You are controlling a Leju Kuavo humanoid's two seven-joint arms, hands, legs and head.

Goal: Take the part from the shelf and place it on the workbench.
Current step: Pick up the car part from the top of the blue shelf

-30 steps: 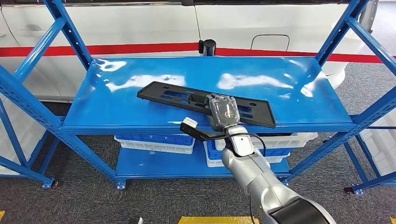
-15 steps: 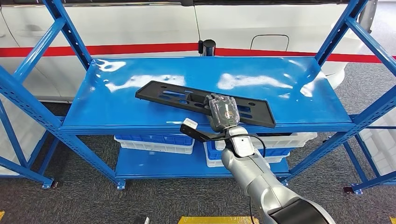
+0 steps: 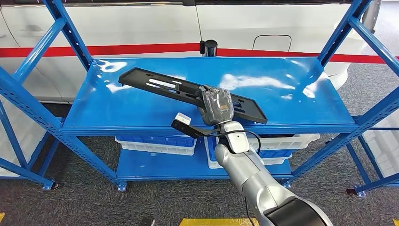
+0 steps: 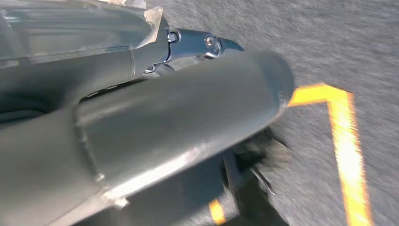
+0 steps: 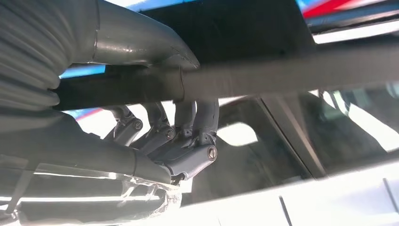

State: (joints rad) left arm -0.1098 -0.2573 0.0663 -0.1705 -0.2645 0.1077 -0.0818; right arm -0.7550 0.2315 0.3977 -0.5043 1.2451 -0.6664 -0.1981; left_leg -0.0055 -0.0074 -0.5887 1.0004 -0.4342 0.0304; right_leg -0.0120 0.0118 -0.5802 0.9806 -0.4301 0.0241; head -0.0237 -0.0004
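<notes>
The part is a long flat black plastic panel [image 3: 160,86] with slots, held above the blue shelf top [image 3: 117,108] and tilted so its left end is higher. My right hand [image 3: 215,105] grips it near the middle of its front edge. In the right wrist view the thumb [image 5: 141,47] lies on one side of the panel's edge [image 5: 291,66] and the dark fingers [image 5: 188,127] curl round the other side. My left hand [image 4: 141,108] hangs low over grey floor with nothing seen in it; its fingers are hidden.
The blue shelf rack has slanted uprights [image 3: 70,37] at both sides. White and blue bins [image 3: 155,143] sit on the lower shelf. A white car and a red barrier belt stand behind the rack. Yellow floor tape [image 4: 343,141] marks the grey carpet.
My right hand has raised the panel off the shelf top and swung it; its left end has gone up and back, and the hand has shifted slightly left.
</notes>
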